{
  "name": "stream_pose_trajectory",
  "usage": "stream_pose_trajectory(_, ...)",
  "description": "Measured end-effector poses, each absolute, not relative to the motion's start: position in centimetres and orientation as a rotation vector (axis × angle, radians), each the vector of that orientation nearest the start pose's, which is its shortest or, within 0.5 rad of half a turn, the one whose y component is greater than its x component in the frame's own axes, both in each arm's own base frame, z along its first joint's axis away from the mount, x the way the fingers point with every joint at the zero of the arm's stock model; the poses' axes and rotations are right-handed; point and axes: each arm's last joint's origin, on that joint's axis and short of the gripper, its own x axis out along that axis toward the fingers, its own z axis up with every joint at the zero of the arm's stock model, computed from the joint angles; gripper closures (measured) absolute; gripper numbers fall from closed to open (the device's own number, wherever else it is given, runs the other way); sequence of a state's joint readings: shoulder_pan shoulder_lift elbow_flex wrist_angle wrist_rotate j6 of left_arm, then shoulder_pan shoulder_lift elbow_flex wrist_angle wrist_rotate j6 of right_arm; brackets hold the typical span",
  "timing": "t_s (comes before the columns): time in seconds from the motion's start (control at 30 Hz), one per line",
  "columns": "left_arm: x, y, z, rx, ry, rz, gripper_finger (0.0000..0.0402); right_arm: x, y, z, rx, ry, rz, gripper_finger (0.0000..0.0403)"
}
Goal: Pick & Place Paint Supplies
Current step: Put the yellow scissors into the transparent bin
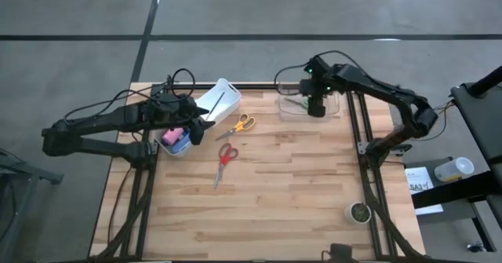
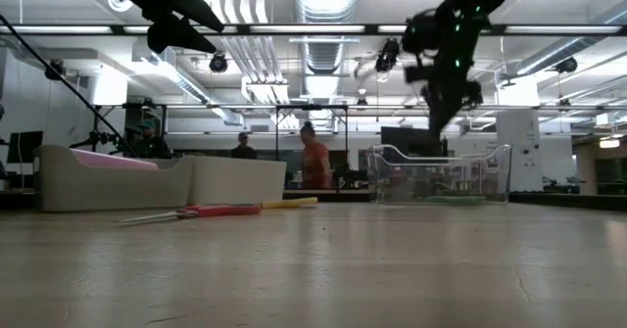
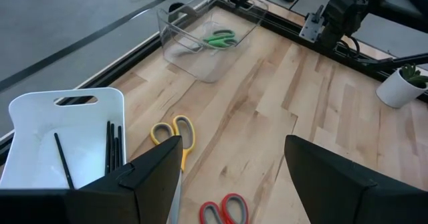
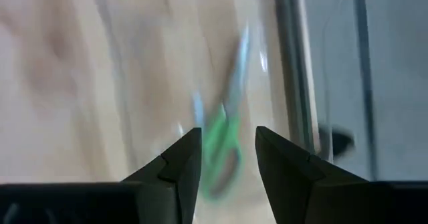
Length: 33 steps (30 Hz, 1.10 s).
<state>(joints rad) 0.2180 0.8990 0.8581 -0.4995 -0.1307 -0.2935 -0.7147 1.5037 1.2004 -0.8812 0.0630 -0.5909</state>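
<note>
1. Hovering over the clear bin (image 1: 307, 106) at the table's (image 1: 298, 200) far edge, right hand (image 1: 315, 111) is part open w/ nothing held; green scissors (image 4: 224, 147) lie in the bin below it.
2. Left hand (image 3: 231, 167) is wide open, empty, above the white bin (image 1: 218, 100), which holds thin paintbrushes (image 3: 114, 147).
3. Pink bottle (image 1: 172, 135) and a blue item sit in a 2nd tray just beside the white bin.

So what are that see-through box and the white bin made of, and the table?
The see-through box looks like clear, glossy plastic: green scissors show through its walls. The white bin seems opaque, smooth plastic with a moulded handle slot. The table looks like pale wood planks with visible grain.
</note>
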Motion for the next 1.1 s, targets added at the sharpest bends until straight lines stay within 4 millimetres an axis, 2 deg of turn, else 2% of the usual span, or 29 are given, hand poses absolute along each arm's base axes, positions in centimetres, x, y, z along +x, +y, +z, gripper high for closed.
stream_pose_trajectory(0.17, 18.0, 4.4, 31.0, -0.307, 0.489, 0.418, 0.013, 21.5, -18.0, 29.7, -0.043, 0.955, -0.266, 0.0266)
stream_pose_trajectory(0.43, 18.0, 4.4, 31.0, -0.307, 0.49, 0.418, 0.013, 19.7, -15.4, 31.0, -0.043, 0.612, -0.284, 0.0266)
stream_pose_trajectory(0.57, 18.1, 4.4, 31.0, -0.307, 0.489, 0.418, 0.013, 18.5, -13.8, 30.7, -0.005, 0.504, -0.31, 0.0266)
stream_pose_trajectory(0.87, 18.0, 4.4, 31.0, -0.307, 0.489, 0.418, 0.013, 14.1, -10.4, 28.8, 0.062, 0.359, -0.385, 0.0266)
stream_pose_trajectory(1.1, 18.0, 4.4, 31.0, -0.307, 0.489, 0.418, 0.013, 11.7, -8.5, 27.1, 0.079, 0.279, -0.422, 0.0266)
